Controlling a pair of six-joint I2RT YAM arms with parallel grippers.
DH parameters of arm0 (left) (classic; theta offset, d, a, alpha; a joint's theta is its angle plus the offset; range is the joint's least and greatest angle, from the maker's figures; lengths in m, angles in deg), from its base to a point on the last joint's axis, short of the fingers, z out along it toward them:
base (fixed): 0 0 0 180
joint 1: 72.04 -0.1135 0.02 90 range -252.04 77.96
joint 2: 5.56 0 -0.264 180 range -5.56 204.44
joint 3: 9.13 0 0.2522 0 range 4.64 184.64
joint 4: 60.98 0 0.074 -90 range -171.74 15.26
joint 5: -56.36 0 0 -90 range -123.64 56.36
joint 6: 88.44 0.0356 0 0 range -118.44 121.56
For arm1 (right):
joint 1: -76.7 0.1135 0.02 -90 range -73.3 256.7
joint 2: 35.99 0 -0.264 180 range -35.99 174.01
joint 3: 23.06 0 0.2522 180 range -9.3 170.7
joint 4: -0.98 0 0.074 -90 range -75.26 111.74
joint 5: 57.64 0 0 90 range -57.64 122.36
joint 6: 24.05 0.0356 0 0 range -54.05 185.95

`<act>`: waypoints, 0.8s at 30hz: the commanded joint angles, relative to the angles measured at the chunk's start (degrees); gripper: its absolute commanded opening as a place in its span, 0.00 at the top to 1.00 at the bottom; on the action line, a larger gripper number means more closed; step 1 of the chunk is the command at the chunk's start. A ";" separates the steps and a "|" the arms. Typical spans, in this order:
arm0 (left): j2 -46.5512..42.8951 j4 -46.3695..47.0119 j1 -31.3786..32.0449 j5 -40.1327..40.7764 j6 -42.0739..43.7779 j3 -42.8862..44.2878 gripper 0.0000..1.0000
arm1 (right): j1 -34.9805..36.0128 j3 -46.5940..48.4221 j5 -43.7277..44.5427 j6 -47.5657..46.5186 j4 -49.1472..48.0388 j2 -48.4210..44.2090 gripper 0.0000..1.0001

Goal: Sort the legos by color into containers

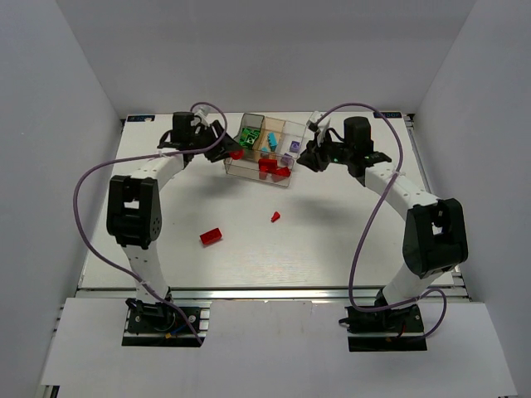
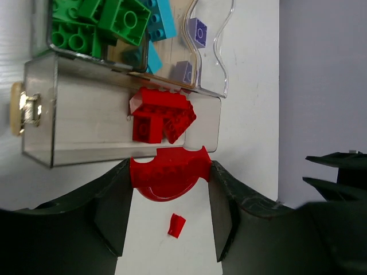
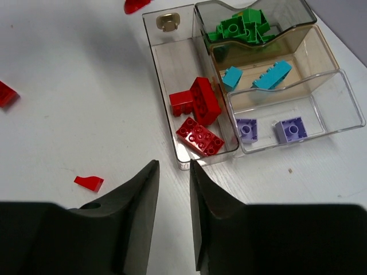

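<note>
Left claw (image 2: 170,192): pinching red curved brick (image 2: 169,172) between both fingers.
Held brick position: off the table, just beside outer long wall of the red compartment; touching that wall or not, cannot tell.
Right claw (image 3: 174,172): fingers nearly together, slim gap, nothing between; over bare table just beside the short end of the red compartment.
Tray (image 3: 175,63): clear plastic, divided, tan-tinted middle; at far middle of table (image 1: 332,249), between the two claws, left claw at its left end, right claw at its right end.
Red compartment: long clear one along near side; three red bricks (image 3: 198,109) bunched toward the right claw's end, rest of floor bare.
Green compartment: smoky grey end section; green bricks (image 3: 241,26) piled together.
Cyan compartment: tan middle section; two cyan bricks (image 3: 261,74), one small, one long.
Purple compartment: clear end section; two purple bricks (image 3: 269,129), lying apart, hollow undersides up.
Loose on table: red brick (image 1: 211,236) and small red wedge (image 1: 275,217), near each other, well apart from tray, toward the arm bases.
Wedge seen from wrists: lying flat on white surface, below the left claw's fingers in its own view.
</note>
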 commanded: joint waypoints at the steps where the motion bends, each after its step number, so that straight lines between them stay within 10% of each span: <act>1: 1.67 -0.64 0.88 -0.53 0.19 5.52 0.78 | 0.26 -0.23 1.17 -1.32 1.54 -3.06 0.65; 9: 7.30 -6.44 3.17 3.16 2.12 11.17 0.36 | 0.44 -0.50 1.35 -4.05 4.70 -3.33 0.49; 19: 10.99 -9.34 3.17 3.69 2.12 19.16 0.27 | 1.40 1.52 -3.29 -8.44 9.96 -1.31 0.40; 24: 5.73 -8.46 2.65 4.04 1.60 18.91 0.41 | 2.36 3.10 -18.40 -39.32 26.46 0.53 0.36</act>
